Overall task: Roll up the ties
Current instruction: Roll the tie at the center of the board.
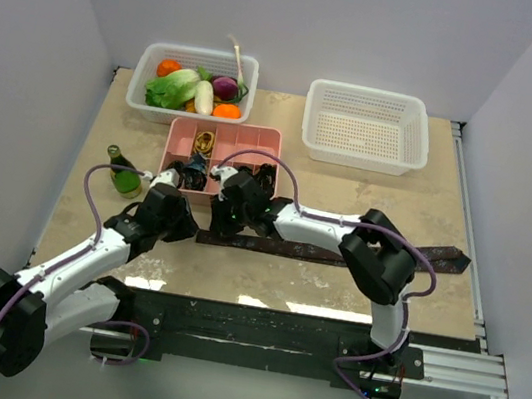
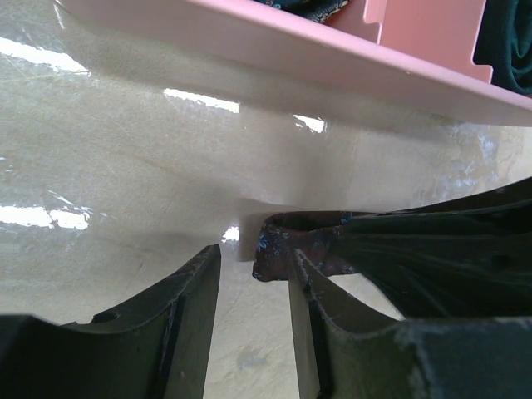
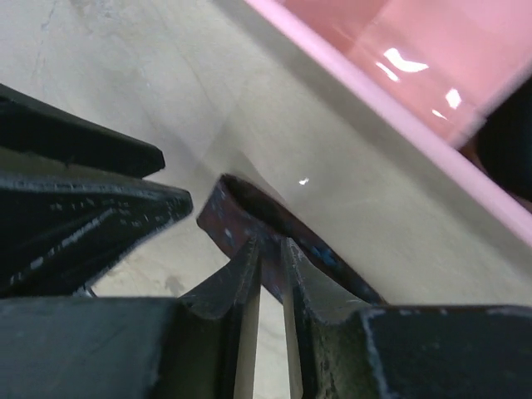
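A long dark maroon tie (image 1: 338, 255) lies flat across the table, running right from both grippers. My right gripper (image 1: 222, 218) is at its left end. In the right wrist view the gripper (image 3: 270, 245) is slightly open over the tie's folded-over end (image 3: 229, 212). My left gripper (image 1: 185, 215) sits just left of it. In the left wrist view that gripper (image 2: 253, 259) is open with bare table between its fingers. The tie's end (image 2: 287, 241) lies just beyond the tip of the right finger (image 2: 320, 291). Dark rolled ties (image 1: 189, 173) lie in the pink tray.
A pink compartment tray (image 1: 255, 140) stands just behind both grippers, its edge close in the left wrist view (image 2: 291, 50). A white basket of vegetables (image 1: 195, 87) is at the back left and another white basket (image 1: 366, 126) at the back right. A green bottle (image 1: 124, 177) lies at the left.
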You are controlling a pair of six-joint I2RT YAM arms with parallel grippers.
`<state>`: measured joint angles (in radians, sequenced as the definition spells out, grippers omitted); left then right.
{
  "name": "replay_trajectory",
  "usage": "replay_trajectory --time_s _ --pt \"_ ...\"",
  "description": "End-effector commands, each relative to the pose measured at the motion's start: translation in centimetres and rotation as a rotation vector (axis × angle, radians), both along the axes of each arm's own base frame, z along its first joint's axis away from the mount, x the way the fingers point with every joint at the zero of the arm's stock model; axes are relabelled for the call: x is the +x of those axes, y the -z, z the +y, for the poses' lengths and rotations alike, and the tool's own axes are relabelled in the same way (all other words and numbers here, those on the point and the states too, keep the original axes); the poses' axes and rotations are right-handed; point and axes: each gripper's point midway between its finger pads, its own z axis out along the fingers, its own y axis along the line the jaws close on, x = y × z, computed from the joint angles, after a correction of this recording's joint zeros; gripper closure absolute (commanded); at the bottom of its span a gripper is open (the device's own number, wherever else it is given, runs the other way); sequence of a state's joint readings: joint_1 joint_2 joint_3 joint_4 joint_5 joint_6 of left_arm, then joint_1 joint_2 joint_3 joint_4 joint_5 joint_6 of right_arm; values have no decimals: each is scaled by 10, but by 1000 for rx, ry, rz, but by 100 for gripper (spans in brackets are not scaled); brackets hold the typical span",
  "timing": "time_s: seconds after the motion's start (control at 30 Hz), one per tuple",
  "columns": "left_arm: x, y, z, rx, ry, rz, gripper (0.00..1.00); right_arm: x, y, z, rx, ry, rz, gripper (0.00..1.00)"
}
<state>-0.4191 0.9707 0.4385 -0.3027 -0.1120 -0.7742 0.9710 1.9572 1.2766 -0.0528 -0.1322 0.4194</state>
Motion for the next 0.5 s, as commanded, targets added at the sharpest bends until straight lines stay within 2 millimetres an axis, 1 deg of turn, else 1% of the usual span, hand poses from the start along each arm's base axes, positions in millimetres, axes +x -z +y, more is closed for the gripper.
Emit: replay_trajectory --time_s 0.0,0.03,0.1,0.17,0.3,0.37,0.47 --pt "19 -17 6 20 -50 -67 57 -8 -16 36 44 -97 -48 81" --pt "20 -17 7 24 -54 -64 57 -9 -7 36 22 -95 -43 81" --pt "23 -21 6 23 -50 -72 57 -9 -4 39 17 -89 -47 81" --pt "26 -22 6 26 -45 -76 57 -3 1 39 -3 -65 -56 82" --pt "27 -18 5 35 -33 -69 57 7 16 32 -77 -23 -71 82" --pt "25 -13 4 35 -24 -58 57 11 28 31 -114 -13 -69 82" --pt "24 -7 0 24 -5 -49 57 10 40 29 -144 -17 -53 82"
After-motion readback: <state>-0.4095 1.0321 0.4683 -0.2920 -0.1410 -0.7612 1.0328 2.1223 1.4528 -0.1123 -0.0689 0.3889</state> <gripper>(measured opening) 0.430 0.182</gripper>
